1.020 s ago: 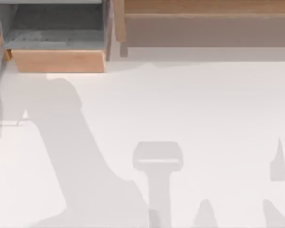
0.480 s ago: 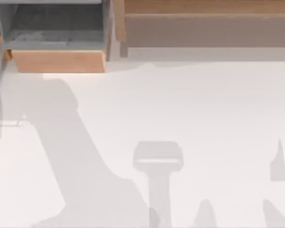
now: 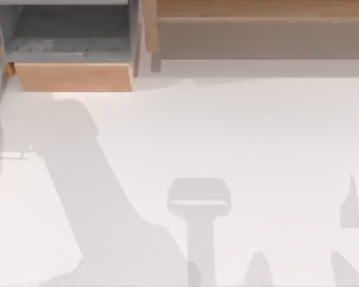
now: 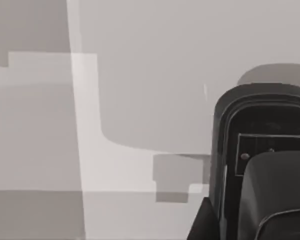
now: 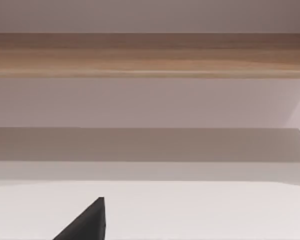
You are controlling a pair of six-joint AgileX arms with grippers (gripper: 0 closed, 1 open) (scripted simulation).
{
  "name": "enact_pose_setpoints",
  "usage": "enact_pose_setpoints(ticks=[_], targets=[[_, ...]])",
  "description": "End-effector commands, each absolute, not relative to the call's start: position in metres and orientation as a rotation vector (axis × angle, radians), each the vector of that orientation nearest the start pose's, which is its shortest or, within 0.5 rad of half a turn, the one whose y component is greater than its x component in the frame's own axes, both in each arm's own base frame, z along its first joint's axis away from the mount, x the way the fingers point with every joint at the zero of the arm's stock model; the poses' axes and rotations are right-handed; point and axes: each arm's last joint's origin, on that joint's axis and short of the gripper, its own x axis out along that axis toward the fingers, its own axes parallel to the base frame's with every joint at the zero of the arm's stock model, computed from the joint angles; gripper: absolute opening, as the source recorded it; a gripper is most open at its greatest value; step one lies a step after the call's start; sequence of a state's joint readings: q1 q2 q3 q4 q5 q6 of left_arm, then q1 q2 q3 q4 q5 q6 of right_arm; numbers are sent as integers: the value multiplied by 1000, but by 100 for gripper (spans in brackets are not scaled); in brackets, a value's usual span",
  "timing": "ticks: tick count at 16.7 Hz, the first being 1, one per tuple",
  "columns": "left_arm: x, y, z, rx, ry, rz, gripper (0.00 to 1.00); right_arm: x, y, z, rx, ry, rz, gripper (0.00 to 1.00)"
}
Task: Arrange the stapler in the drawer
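The drawer (image 3: 75, 76) stands pulled open at the table's back left, its tan front panel facing the table and its grey inside bare where I can see it. The stapler is out of view. In the left wrist view, dark parts of my left gripper (image 4: 268, 170) rise over pale surfaces. One black fingertip (image 5: 88, 223) of my right gripper pokes into the right wrist view, low over the white table and facing the wooden shelf.
A long brown wooden shelf unit (image 3: 257, 24) runs along the back right, seen edge-on as the shelf unit (image 5: 150, 55) from the right wrist. Arm shadows lie across the white table (image 3: 239, 131) at the left and along the front.
The broad shadow on the left of the table has shifted slightly. The drawer and the shelf have stayed put.
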State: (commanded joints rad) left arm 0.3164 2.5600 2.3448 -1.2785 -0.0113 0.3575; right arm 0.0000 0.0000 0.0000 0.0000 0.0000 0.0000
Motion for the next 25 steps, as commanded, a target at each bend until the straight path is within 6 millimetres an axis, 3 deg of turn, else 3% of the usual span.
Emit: enact_pose_setpoints(ticks=[8,19,21,25], targets=[[479,165,153,54,1504,13,98,106,-1,160,0,0,0,100],[478,165,155,56,1497,10,100,106,-1,160,0,0,0,100],[473,169,167,62,1458,-2,100,106,-1,160,0,0,0,100],[457,180,215,153,1247,-55,100,106,-1,160,0,0,0,100]])
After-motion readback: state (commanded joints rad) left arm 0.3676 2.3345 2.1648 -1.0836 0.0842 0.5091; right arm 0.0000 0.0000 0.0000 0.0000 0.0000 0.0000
